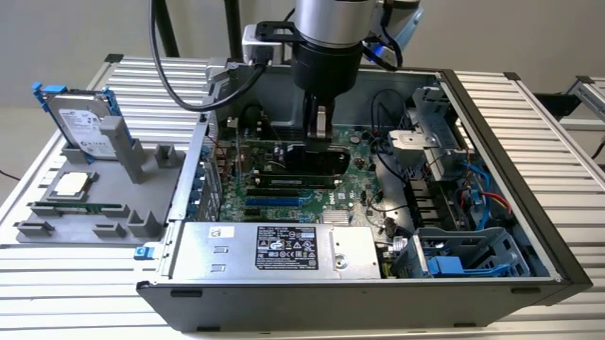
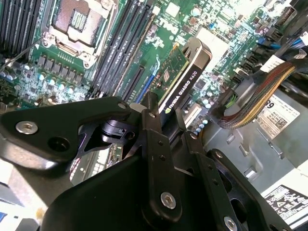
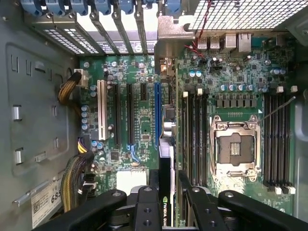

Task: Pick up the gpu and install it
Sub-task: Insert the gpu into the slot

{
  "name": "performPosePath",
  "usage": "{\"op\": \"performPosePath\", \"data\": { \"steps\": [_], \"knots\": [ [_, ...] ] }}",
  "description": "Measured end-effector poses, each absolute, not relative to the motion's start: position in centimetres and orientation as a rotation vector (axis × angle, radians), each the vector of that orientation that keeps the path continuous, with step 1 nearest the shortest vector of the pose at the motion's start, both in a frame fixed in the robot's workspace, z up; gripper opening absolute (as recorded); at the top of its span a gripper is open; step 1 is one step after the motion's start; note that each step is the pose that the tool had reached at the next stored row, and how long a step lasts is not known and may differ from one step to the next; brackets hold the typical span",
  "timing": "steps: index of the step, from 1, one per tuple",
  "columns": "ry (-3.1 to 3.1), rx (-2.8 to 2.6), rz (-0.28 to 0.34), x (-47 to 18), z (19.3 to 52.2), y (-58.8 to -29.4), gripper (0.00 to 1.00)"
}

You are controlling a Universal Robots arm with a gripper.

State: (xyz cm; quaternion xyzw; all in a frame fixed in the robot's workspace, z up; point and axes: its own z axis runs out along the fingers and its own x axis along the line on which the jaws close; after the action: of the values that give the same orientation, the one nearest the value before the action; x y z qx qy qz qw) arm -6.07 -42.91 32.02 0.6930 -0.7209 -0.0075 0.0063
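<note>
The tool (image 2: 166, 126) is clenched on the gpu (image 2: 179, 79), holding it edge-down just above the motherboard (image 3: 139, 115) inside the open computer case (image 1: 529, 212). If the card's edge sits off the blue slot (image 3: 157, 113) beside it, pressing down could jam or bend it.

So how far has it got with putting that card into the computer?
Picked up: the gripper is shut on the gpu, holding it edge-down inside the open case, over the motherboard and its slots. Left: seating it in its slot.
</note>
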Motion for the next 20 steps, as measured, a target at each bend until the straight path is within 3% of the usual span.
{"op": "performPosePath", "data": {
  "steps": [20],
  "knots": [
    [-2.257, 2.166, -0.023, -6.9, 30.5, -43.5, 0.00]
  ]
}}
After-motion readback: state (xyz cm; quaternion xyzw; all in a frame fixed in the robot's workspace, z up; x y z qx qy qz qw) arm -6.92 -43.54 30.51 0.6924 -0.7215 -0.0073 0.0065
